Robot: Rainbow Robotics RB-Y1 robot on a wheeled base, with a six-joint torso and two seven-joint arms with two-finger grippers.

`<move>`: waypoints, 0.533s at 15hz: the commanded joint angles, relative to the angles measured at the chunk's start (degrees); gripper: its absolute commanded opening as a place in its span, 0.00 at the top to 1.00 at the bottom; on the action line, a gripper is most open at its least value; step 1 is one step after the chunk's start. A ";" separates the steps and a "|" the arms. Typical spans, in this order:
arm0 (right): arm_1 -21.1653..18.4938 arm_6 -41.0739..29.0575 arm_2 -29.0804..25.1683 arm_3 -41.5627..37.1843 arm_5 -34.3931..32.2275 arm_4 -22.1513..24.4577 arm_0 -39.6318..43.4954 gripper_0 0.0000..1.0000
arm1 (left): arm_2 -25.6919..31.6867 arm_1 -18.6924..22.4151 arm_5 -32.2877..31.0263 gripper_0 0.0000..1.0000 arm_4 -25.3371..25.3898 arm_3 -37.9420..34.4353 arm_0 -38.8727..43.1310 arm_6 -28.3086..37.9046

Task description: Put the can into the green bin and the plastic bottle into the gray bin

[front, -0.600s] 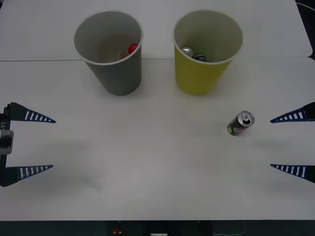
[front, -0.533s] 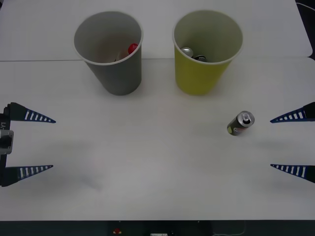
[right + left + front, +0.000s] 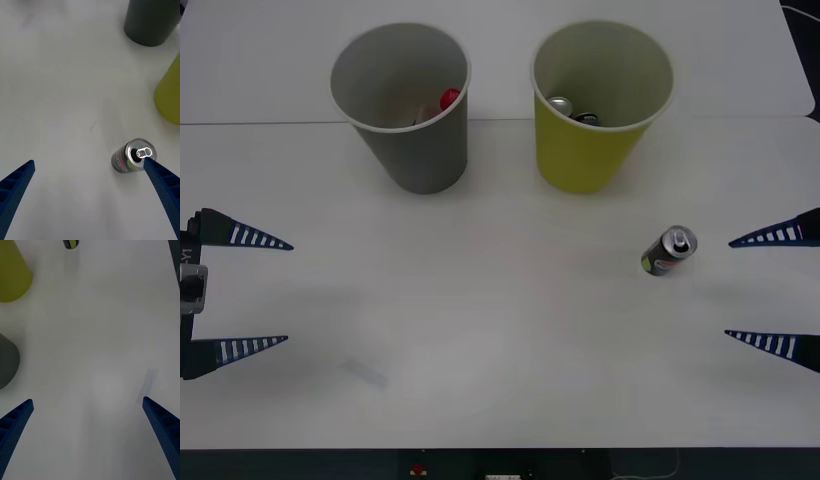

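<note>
Nearest the robot, the left claw (image 3: 240, 292) is hanging wide open over the left side of the white table (image 3: 500, 330), idle and well apart from everything. On the right side the right claw (image 3: 770, 290) is also spread wide, sitting just beside the can (image 3: 668, 251), which is standing upright on the table in front of the green bin (image 3: 600, 105). In the right wrist view one blue finger (image 3: 163, 187) is overlapping the can's (image 3: 132, 156) edge, so the can is lying off to one side of the gap, not centred. To do the pickup well, the claw is needing to shift sideways until the can sits between both fingers, then lower and close on the body below the silver top. Farther back, the gray bin (image 3: 402, 105) is standing beside the green one, each already holding something. Against the earlier frames, only the right claw's lower finger is sitting a touch further inward; the can and bins are unmoved.
</note>
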 commanded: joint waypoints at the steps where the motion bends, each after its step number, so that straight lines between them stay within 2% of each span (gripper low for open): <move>1: 0.05 0.60 -0.02 1.00 2.85 -2.23 1.67 0.00 | 0.00 0.00 0.00 0.00 0.00 0.00 0.00 0.00; 8: 0.22 4.47 -0.02 0.82 14.54 -10.23 10.28 0.00 | 0.00 0.00 0.00 0.00 0.00 0.00 0.00 0.00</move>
